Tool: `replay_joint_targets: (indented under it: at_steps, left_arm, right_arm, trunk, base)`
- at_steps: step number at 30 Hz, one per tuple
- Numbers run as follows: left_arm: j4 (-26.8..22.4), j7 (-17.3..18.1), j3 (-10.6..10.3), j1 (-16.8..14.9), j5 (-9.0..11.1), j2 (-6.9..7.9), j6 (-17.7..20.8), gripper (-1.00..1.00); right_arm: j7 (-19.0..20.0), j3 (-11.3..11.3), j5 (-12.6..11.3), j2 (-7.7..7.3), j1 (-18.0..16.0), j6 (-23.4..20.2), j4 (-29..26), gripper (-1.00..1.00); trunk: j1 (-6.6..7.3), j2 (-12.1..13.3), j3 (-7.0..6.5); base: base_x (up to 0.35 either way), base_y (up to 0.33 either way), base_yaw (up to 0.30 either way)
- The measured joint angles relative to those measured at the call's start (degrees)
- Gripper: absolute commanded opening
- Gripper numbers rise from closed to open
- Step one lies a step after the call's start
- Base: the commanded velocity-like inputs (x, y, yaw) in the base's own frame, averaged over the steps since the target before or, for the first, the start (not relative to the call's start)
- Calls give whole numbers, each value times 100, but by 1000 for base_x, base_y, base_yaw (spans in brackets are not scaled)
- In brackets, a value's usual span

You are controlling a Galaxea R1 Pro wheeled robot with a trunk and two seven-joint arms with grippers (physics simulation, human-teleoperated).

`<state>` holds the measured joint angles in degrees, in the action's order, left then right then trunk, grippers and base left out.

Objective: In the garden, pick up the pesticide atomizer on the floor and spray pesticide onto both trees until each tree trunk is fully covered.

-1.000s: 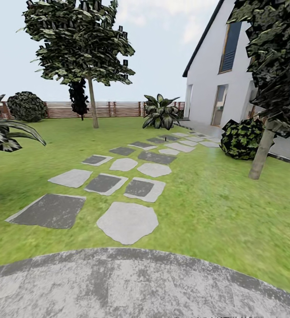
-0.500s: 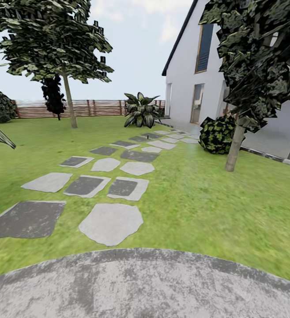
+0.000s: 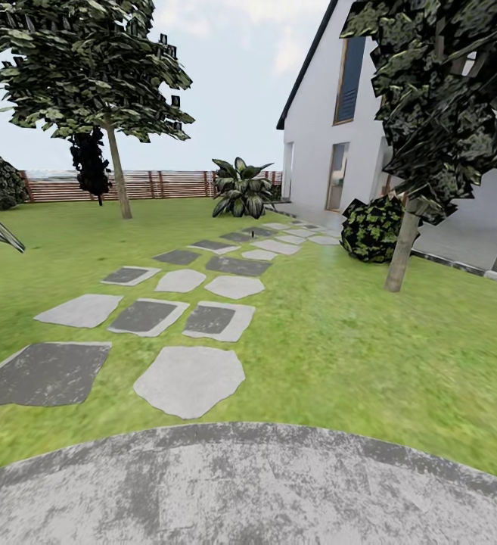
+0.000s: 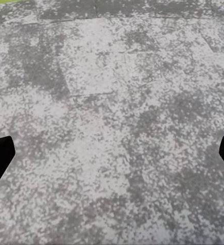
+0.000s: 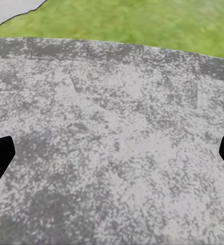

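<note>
Left gripper [image 4: 112, 163]: in our left wrist view, dark finger tips sit at the two side edges, spread wide apart and holding nothing, over mottled grey paving [image 4: 112, 127].
Right gripper [image 5: 112, 163]: released the same way, tips far apart and empty, above the same paving where its curved rim meets the grass [image 5: 142, 20].
Paving underfoot: a rounded grey slab [image 3: 240, 484] lies along the near edge of the lawn [image 3: 354, 356] in our head view.
Stepping stones [image 3: 190, 381]: pale and dark slabs run from the slab's rim away toward the white house [image 3: 316, 136].
Near tree [image 3: 403, 246]: its bare mottled trunk stands in the grass to our right, just beside a round bush [image 3: 371, 227] by the house corner.
Far tree [image 3: 118, 178]: its thin trunk stands toward the far edge of the lawn, near the slatted fence [image 3: 172, 184].
Sprayer: a small dark thing, likely it, stands among the far stepping stones.
Step in hand: we judge this is the search, before any pick-up.
Next move: we likely need to turn or roll on until the sprayer is within reach, then lower an arm to it.
Change from earlier: since a second ago our view has swung right, sliding the whole scene leftward, the near tree toward the middle; over the last half second it barely shifted.
</note>
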<state>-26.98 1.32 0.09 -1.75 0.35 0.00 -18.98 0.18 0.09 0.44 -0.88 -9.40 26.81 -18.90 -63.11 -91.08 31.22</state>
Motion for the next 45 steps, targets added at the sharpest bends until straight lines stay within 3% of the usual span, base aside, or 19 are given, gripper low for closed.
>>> replay_joint_targets:
  at_steps: [45]
  left_arm:
    - [6, 0, 0, 0, -3, 0, 0, 100]
  right_arm:
    - [0, 9, 9, 0, 0, 0, 9, 100]
  trunk:
    - [-988, -1805, 808]
  base:
    - [0, 0, 0]
